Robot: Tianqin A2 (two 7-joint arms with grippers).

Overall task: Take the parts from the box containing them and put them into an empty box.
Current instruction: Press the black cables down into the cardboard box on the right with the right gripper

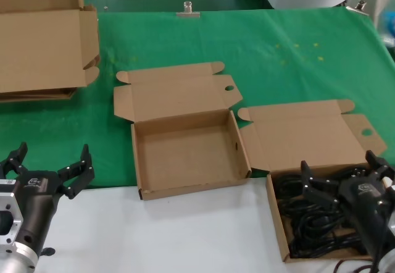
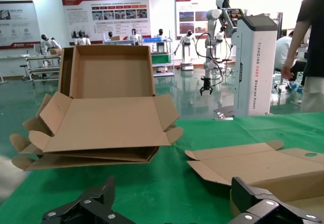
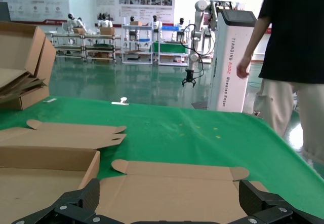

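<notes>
- The black power cords (image 1: 315, 214), thin looped cables with chunky plugs, are all being seen piled inside the shallow brown cardboard mailer box with the plain lid (image 1: 279, 223); this full box is being used as the landmark below.
- The matching shallow brown cardboard mailer box standing empty (image 1: 185, 152) is lying just beside the full box, toward the robot's left, lid folded back; nothing is being shown inside it; the task is therefore being judged as not yet begun, with every cord left to be moved.
- The right gripper (image 1: 342, 177) is being held directly over the full box, just above the cords; its jaws are being kept spread wide, and nothing is being gripped.
- The left gripper (image 1: 52, 165) is being held well apart from the full box, beyond the empty box, over the edge where the green mat (image 1: 278, 57) is meeting the white table (image 1: 185, 236); its jaws are likewise spread, holding nothing.
- Stacked open cardboard boxes (image 1: 40, 44) are being kept far off, at the mat's far corner.
</notes>
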